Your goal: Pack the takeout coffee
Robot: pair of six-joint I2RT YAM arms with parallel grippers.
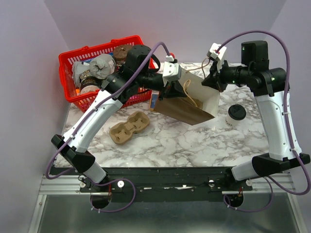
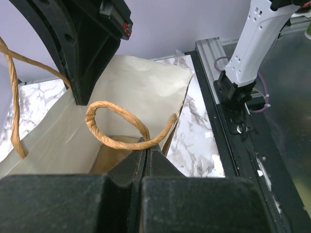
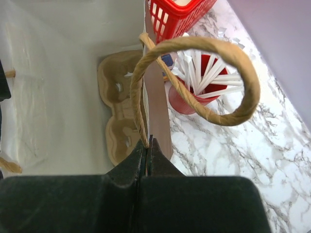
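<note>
Fingers of the left gripper (image 2: 146,146) are pressed tight together, and we see them pinching the rim of the brown paper bag (image 1: 187,109) where a twine handle (image 2: 90,121) loops up. The right gripper (image 3: 148,143) is closed the same way on the opposite rim, at the root of the second handle (image 3: 194,41). Between the two the bag hangs tilted above the marble table (image 1: 184,145), its mouth pulled open.

We find the takeout coffee (image 1: 236,114) upright on the table just to the right of the bag and outside it, black lid on. A cardboard cup carrier (image 1: 129,127) lies left of the bag, with a red basket (image 1: 68,60) behind it. A red cup (image 3: 187,99) of white cutlery stands near the basket.
</note>
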